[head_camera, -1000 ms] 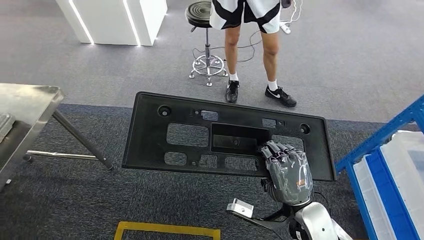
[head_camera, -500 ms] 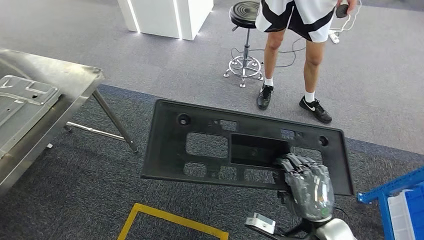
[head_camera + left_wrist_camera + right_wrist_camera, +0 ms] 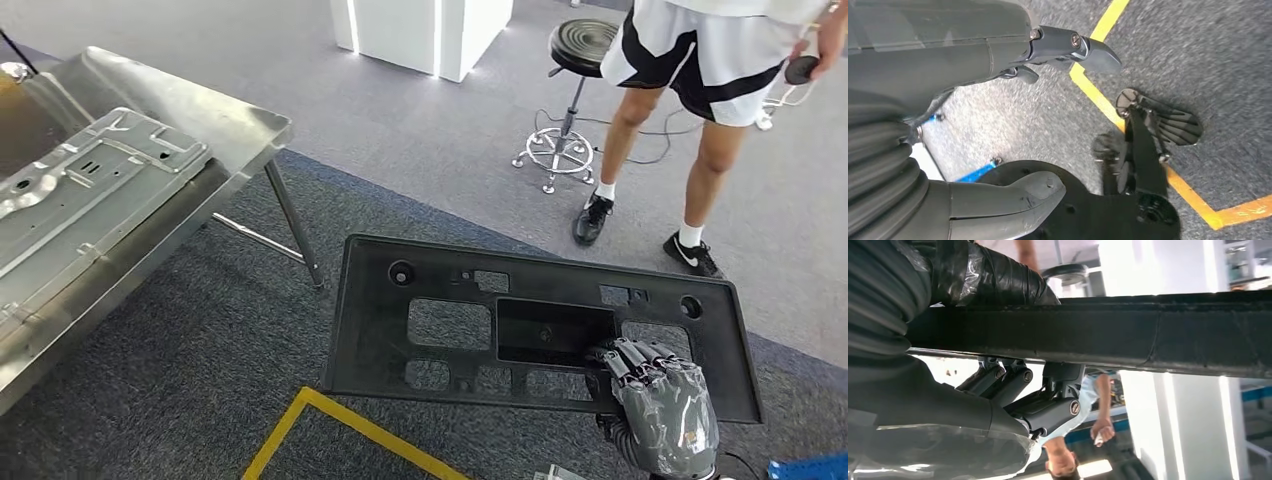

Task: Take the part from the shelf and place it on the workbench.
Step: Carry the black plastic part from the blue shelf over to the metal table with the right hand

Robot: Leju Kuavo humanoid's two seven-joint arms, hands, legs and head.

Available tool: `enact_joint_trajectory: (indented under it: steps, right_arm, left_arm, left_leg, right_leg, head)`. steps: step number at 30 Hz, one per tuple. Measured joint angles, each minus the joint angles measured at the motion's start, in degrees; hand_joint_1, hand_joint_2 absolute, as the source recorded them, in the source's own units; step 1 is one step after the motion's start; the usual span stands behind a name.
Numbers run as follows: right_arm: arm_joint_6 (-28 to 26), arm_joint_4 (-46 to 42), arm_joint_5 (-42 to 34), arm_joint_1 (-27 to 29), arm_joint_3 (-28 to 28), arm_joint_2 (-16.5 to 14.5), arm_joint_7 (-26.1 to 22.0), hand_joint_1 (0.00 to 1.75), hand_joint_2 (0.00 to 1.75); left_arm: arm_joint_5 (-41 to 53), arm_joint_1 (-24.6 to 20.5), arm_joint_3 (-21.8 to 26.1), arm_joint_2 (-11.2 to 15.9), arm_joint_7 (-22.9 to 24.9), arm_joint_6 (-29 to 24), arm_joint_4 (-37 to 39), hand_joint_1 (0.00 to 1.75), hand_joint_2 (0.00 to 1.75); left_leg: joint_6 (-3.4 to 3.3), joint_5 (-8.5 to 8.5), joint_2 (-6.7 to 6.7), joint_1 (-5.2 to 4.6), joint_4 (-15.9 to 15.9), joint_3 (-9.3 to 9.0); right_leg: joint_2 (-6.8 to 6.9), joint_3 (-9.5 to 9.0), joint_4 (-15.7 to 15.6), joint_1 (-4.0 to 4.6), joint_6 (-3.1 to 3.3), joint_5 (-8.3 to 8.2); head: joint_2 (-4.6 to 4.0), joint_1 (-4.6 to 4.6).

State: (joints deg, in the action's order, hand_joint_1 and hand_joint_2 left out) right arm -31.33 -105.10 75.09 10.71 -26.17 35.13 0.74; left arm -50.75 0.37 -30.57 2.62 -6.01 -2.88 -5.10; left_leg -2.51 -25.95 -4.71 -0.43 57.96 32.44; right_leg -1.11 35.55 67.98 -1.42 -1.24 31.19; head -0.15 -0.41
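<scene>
Head view is swinging left: right hand (image 3: 662, 412) is clamping the black panel (image 3: 450, 320), steel workbench (image 3: 215, 120) now nearing; left hand (image 3: 998, 75) hanging with fingers apart.

Whole view swung left toward workbench (image 3: 250, 125).

No readable text, labels, brand names or numbers anywhere. Only marks: a white swoosh-type logo on the person's black shoe (image 3: 694, 256), far right, no lettering legible; yellow floor tape line (image 3: 340, 420) on the near carpet, plain, no writing. Black part (image 3: 460, 310), steel bench (image 3: 230, 125) and the panel on it carry no legible markings. Wrist views too blurred or dark to read anything.
</scene>
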Motion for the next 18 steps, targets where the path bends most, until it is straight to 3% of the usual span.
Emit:
enact_joint_trajectory:
  steps: [2, 3, 5, 6, 8, 9, 10, 12, 13, 15, 16, 18]
  right_arm:
    - [0.0, -0.1, 0.0, 0.3, 0.0, -0.1, 0.2, 1.75, 1.75]
    - [0.0, -0.2, 0.0, 0.4, 0.0, -0.1, 0.2, 1.75, 1.75]
    - [0.0, -0.4, 0.1, 0.6, 0.1, -0.1, 0.3, 1.75, 1.75]
    - [0.1, -0.4, 0.2, 0.5, 0.1, -0.2, 0.3, 1.75, 1.75]
    - [0.2, -0.6, 0.6, 0.5, 0.1, -0.2, 0.5, 1.75, 1.75]
    - [0.3, -0.7, 0.8, 0.6, 0.1, -0.3, 0.7, 1.75, 1.75]
    - [0.3, -0.8, 1.1, 0.7, 0.1, -0.3, 0.8, 1.75, 1.75]
    - [0.5, -0.9, 1.4, 0.8, 0.1, -0.4, 1.1, 1.75, 1.75]
    - [0.6, -1.0, 1.7, 0.8, 0.1, -0.5, 1.2, 1.75, 1.75]
    - [1.1, -1.1, 2.0, 0.7, 0.1, -0.7, 1.4, 1.75, 1.75]
    - [1.3, -1.2, 2.1, 0.6, 0.1, -0.7, 1.4, 1.75, 1.75]
    - [1.9, -1.4, 1.7, 0.2, 0.1, -0.8, 1.3, 1.75, 1.75]
  left_arm:
    - [0.1, 0.0, -0.5, 0.1, 0.0, 0.0, 0.0, 0.00, 1.75]
    - [0.2, 0.0, -0.7, 0.1, -0.1, 0.0, 0.0, 0.00, 1.75]
    - [0.2, 0.1, -0.9, 0.2, -0.2, -0.1, -0.1, 0.00, 1.75]
    - [0.2, 0.2, -1.0, 0.2, -0.3, -0.1, -0.1, 0.00, 1.75]
    - [0.3, 0.2, -1.1, 0.2, -0.7, 0.1, -0.1, 0.00, 1.75]
    - [0.3, 0.1, -1.2, 0.2, -1.0, 0.2, -0.1, 0.00, 1.75]
    - [0.3, 0.0, -1.3, 0.2, -1.2, 0.4, -0.1, 0.00, 1.75]
    - [-0.1, -0.2, -1.4, 0.2, -1.4, 0.8, -0.3, 0.00, 1.75]
    - [-0.4, -0.1, -1.4, 0.2, -1.4, 1.1, -0.4, 0.00, 1.75]
    - [-0.8, 0.1, -1.4, 0.2, -1.5, 1.3, -0.4, 0.00, 1.75]
    - [-0.9, 0.1, -1.4, 0.3, -1.5, 1.3, -0.4, 0.00, 1.75]
    - [-1.0, 0.0, -1.4, 0.4, -1.5, 1.2, -0.4, 0.00, 1.75]
  left_leg:
    - [0.62, -0.55, -1.69, 0.08, 1.1, 0.43]
    - [0.96, -0.65, -2.43, 0.12, 1.4, 0.80]
    - [1.59, -0.49, -3.86, 0.32, 1.4, 1.44]
    - [1.87, -0.58, -3.47, 0.35, 1.6, 1.64]
    - [2.42, -2.23, -0.17, 0.27, 4.3, 2.90]
    - [2.67, -3.86, 2.10, 0.28, 7.2, 4.29]
    - [2.90, -5.69, 3.52, 0.36, 10.9, 6.18]
    - [3.08, -7.62, 4.32, 0.59, 16.8, 9.26]
    - [3.03, -7.04, 4.39, 0.62, 17.1, 9.43]
    - [2.49, -3.19, 5.43, 0.43, 11.0, 6.27]
    - [1.99, -1.67, 7.10, 0.04, 7.0, 4.17]
    - [1.02, -0.40, 9.52, -0.84, 2.0, 1.78]
  right_leg:
    - [-2.55, -2.36, -5.8, -0.36, -0.17, -2.40]
    - [-3.31, -2.73, -6.9, -0.37, -0.13, -2.45]
    - [-2.61, -2.74, -7.1, -0.23, 0.31, -2.34]
    - [-1.86, -2.85, -7.3, -0.19, 0.67, -2.43]
    - [-0.29, -3.19, -7.9, -0.19, 1.37, -2.60]
    - [0.56, -3.33, -8.0, -0.05, 1.62, -2.59]
    - [1.44, -3.39, -8.0, 0.10, 1.79, -2.52]
    - [3.25, -3.46, -8.0, 0.35, 1.94, -2.31]
    - [4.09, -3.56, -8.0, 0.44, 1.97, -2.17]
    - [5.61, -4.06, -8.0, 0.59, 1.91, -1.80]
    - [6.31, -4.36, -8.1, 0.68, 1.81, -1.60]
    - [7.56, -4.75, -8.2, 0.82, 1.42, -1.29]
  head:
    - [0.00, 0.00]
    - [0.00, 0.00]
    - [0.00, -0.01]
    - [0.00, -0.01]
    - [0.00, -0.05]
    - [0.00, -0.07]
    - [0.00, -0.09]
    - [0.00, -0.09]
    - [0.00, -0.09]
    - [0.00, -0.09]
    - [0.00, -0.09]
    - [0.00, -0.08]
